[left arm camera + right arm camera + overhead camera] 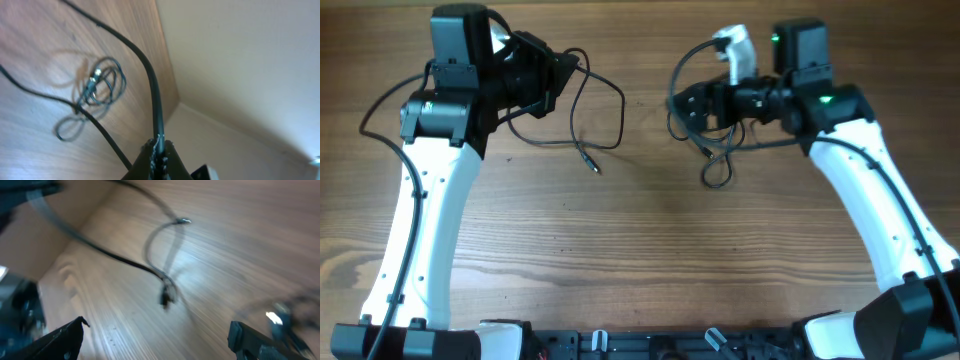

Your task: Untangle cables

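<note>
One thin black cable (610, 95) runs from my left gripper (560, 72) in a loose loop over the table to a small plug (592, 166). In the left wrist view the left gripper (158, 146) is shut on this cable (150, 85). The second cable (712, 140) lies coiled in loose loops by my right gripper (688, 105); it also shows far off in the left wrist view (100, 84). In the blurred right wrist view the right gripper (157, 335) is open and empty above the wood, with a cable stretch and its plug (165, 296) ahead of it.
The wooden table (650, 250) stretches toward the front. Both white arms (420, 230) reach in from the front corners. The table's far edge and a beige wall (240, 65) show in the left wrist view. Thick arm wires hang near each wrist.
</note>
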You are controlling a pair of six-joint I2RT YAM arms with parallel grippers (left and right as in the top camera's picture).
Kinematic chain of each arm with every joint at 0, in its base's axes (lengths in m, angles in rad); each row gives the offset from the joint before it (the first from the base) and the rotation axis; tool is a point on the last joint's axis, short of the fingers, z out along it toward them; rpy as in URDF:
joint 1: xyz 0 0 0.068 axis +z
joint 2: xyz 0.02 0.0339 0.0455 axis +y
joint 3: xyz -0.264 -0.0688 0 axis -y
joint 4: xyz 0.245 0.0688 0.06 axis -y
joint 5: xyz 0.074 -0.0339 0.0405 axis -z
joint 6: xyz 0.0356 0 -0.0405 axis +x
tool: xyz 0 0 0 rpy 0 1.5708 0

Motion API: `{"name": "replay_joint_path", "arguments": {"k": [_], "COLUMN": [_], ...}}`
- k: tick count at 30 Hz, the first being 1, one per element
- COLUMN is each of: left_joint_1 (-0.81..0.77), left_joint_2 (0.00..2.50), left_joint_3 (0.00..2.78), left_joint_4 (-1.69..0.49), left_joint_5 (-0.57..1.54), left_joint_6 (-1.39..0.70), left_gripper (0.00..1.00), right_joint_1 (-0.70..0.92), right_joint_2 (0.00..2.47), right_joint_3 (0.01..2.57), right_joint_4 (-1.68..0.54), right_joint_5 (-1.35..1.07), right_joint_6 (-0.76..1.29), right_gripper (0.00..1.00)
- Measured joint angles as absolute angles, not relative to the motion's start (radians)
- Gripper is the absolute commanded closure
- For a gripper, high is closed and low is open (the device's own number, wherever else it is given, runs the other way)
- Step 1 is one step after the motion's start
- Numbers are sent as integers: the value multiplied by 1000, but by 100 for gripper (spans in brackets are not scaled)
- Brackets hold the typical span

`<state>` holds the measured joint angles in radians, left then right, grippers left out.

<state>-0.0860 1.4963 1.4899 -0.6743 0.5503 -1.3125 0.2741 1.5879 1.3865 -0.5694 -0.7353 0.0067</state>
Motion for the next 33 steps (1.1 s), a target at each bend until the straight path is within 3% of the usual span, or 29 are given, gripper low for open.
{"name": "replay_joint_path", "arguments": {"k": [5,13,21,25,28,33], "left_joint_1": [-86,-86,-86,-86,-86,-86], "left_joint_2": [1496,1496,1496,1496,1496,1496], "left_joint_3": [1490,1490,1490,1490,1490,1490], "left_joint_4": [-674,-674,-673,-672,-672,-686], "left_joint_5": [622,701,713,717,709,627], "left_joint_6": [-1448,-1508,-1515,-1518,-1504,-1367], "left_gripper": [93,93,91,72,46,27], "right_joint_1": [387,469,472,474,474,474], "right_joint_2": [1589,1629,1676,1676,1676,1676], "right_joint_3": [1386,1386,1386,1386,1386,1386], "right_joint_4": [-421,-274,-196,-160,-141,-181], "right_joint_5": [-759,-644,-610,-604,-601,-568], "right_joint_6": [-44,-59,-24,12,57,114], "right_gripper": [9,30,91,96,96,96]}}
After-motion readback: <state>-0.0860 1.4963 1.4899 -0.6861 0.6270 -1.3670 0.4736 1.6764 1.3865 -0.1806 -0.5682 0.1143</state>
